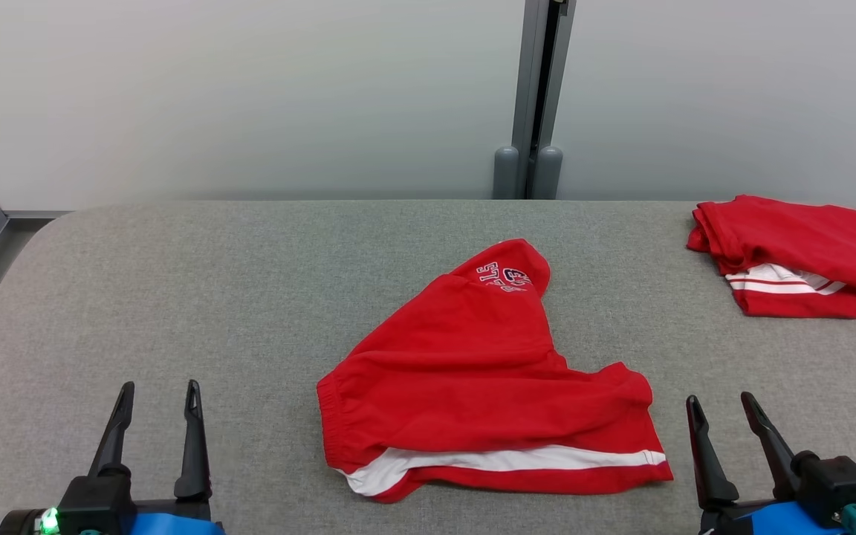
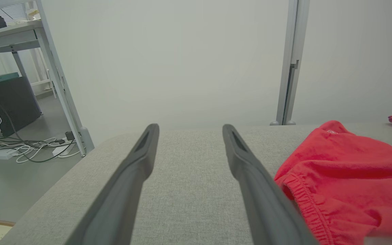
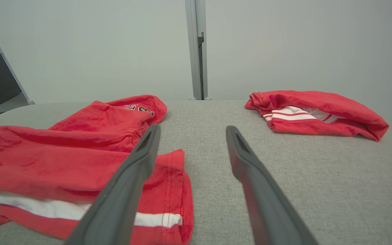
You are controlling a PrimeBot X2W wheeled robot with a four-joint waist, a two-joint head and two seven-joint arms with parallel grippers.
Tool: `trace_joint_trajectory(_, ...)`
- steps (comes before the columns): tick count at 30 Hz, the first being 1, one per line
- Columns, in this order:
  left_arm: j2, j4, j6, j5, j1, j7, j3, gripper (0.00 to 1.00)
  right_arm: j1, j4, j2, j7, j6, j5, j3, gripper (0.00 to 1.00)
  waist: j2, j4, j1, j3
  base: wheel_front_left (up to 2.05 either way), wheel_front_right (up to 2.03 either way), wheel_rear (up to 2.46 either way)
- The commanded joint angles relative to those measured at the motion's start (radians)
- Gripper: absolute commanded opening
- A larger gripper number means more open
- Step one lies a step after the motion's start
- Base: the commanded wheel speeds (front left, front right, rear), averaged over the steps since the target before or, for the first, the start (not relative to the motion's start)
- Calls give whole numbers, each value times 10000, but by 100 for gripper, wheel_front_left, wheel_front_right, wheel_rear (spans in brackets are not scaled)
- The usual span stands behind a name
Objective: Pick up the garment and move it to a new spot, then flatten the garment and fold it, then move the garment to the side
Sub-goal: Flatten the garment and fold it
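Garment (image 1: 472, 371), red shorts with a white stripe, lies rumpled mid-table (image 1: 212, 297), between the left claw (image 1: 160, 386) and right claw (image 1: 718, 397), both released and empty, with a folded red piece (image 1: 799, 256) far right.

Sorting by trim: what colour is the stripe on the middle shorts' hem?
White stripe on the red shorts; clearest in the head view.

The garment (image 1: 472, 357) is soft, matt red cloth, lightly fuzzy. The table (image 1: 212, 297) wears coarse grey woven fabric. The left tool (image 1: 160, 386) and right tool (image 1: 719, 399) look like matt dark plastic.
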Motion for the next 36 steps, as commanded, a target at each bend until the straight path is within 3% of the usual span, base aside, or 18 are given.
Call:
trace_joint_trajectory(1, -41, -29, -31, 97, 119, -43, 107, 100, 31, 40, -47, -31, 1, -68, 11, 100, 0, 12, 0, -5, 0, 0, 0)
trace_joint_trajectory(10, -229, 8, -250, 252, 154, -43, 385, 100, -2, 228, -102, 29, 1, -52, 106, 100, 0, 24, 0, -31, 0, 0, 0)
trace_joint_trajectory(18, -643, 665, -1176, 17, 109, -43, -74, 100, 47, 903, -488, 903, 1, 295, 635, 100, 0, 12, 0, 60, 0, 0, 0)
trace_joint_trajectory(27, -804, 2494, -1872, 12, -287, -44, -1223, 100, -91, 1736, -822, 1286, 1, 866, 1543, 100, 0, 12, 0, 306, 0, 0, 0)
trace_joint_trajectory(36, -417, 3803, -2047, -328, -1134, -21, -3049, 100, -761, 2448, -1091, 1168, 1, 1334, 2524, 100, 0, -15, 0, 480, 0, 0, 0)
